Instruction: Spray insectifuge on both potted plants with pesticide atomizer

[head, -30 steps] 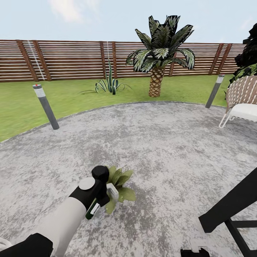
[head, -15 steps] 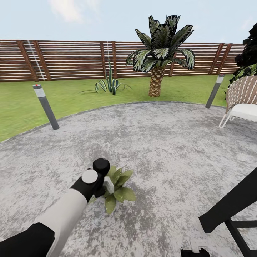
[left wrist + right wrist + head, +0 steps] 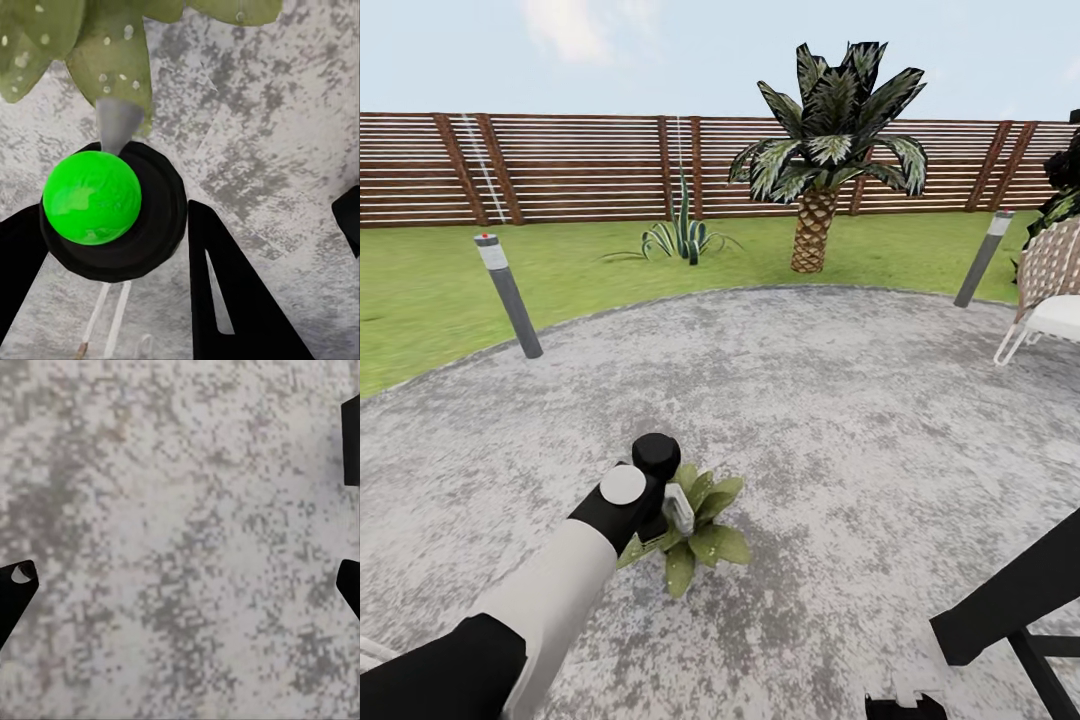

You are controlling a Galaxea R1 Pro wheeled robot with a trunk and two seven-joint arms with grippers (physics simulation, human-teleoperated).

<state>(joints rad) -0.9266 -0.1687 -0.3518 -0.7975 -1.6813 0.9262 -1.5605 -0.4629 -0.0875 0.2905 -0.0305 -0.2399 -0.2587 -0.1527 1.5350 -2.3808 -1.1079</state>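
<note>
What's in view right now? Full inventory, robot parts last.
potted plant: 1, green leaves, on the paving under the left gripper
pesticide atomizer: 1, dark with green top, between the left jaws
paving: grey, foreground
lawn: green, behind paving
fence: brown slats, back
palm: 1, by the fence
agave: 1, on the lawn
lamp posts: 2, grey, paving edge
chair: 1, white, right
left gripper: shut on atomizer
right gripper: open, over paving

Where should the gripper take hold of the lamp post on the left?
Probably mid-shaft on the lamp post, below its pale cap, coming in level from the paved side. It's a slim, nearly upright round pole, easy to clamp across.
</note>
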